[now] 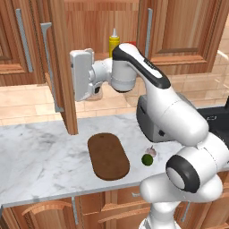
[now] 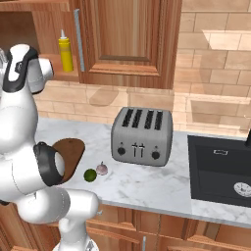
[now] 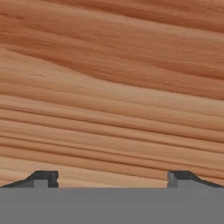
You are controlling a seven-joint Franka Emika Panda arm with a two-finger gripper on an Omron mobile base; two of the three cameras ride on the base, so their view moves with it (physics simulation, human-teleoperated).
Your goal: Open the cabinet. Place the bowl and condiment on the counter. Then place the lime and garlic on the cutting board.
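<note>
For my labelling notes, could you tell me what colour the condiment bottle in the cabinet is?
Yellow, with a pale nozzle; the condiment shows best in the right base view.

lime (image 1: 146, 159) beside garlic (image 1: 152, 151)

Beige tiled wall (image 2: 215, 68) behind. A silver four-slot toaster (image 2: 142, 137) sits centre; a dark sink (image 2: 220, 169) lies at three o'clock. Low wooden cabinets (image 1: 53, 212) run along six o'clock.
</note>
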